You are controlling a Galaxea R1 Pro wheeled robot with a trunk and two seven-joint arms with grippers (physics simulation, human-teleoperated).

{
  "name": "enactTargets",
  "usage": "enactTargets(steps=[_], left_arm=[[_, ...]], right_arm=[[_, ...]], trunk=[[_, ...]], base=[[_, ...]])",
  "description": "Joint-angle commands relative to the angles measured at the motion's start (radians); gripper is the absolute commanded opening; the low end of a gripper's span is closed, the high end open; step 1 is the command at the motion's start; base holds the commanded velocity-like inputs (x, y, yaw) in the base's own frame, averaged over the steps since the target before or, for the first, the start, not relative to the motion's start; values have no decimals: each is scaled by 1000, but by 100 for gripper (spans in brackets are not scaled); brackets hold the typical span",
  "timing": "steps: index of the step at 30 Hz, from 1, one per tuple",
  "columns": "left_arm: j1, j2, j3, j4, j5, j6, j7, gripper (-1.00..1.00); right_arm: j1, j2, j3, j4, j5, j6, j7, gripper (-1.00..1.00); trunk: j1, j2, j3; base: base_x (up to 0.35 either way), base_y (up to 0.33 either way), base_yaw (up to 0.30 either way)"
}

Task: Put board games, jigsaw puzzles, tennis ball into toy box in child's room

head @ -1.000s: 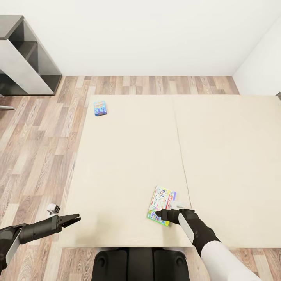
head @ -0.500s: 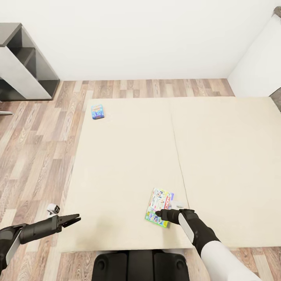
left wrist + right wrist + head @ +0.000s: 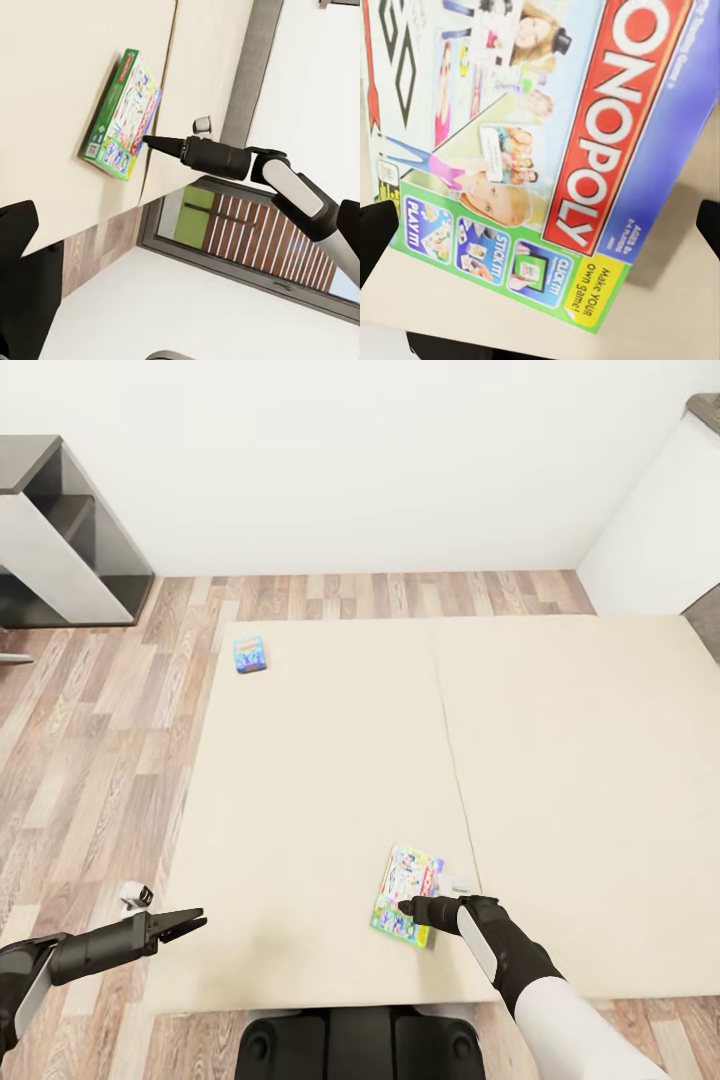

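While I'm parked at the near edge of the bed (image 3: 330, 780), this is how it looks:

Step in hand: picking up the first board game, the Monopoly box (image 3: 407, 895), which lies flat on the mattress close to the near edge.

Right tool (image 3: 408, 907): right over the near end of that box, fingers spread, one on each side of the wrist picture, nothing pinched.

Left tool (image 3: 196, 922): hanging off the bed's left corner above the wood floor (image 3: 90, 760), fingers spread open, holding nothing.

Other game: the small blue box (image 3: 249, 654) sits way off at the far left corner of the bed.

Next move: I reckon I drop the right tool so the fingers straddle an edge of the box, then squeeze. It's flat and thin, so catching an edge is the tricky bit.

Not done yet: nothing's in the toy box.
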Motion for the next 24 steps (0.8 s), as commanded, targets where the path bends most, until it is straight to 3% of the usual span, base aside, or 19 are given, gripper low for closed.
enactTargets(steps=[1,24], left_arm=[[0,0,0,0,0,11,-4,100],[-1,-1,0,0,0,11,-4,100]], right_arm=[[0,0,1,-1,-2,5,0,100],[0,0,1,-1,-1,5,0,100]], trunk=[[1,-1,0],[1,-1,13]], base=[[0,0,-2],[0,0,0]])
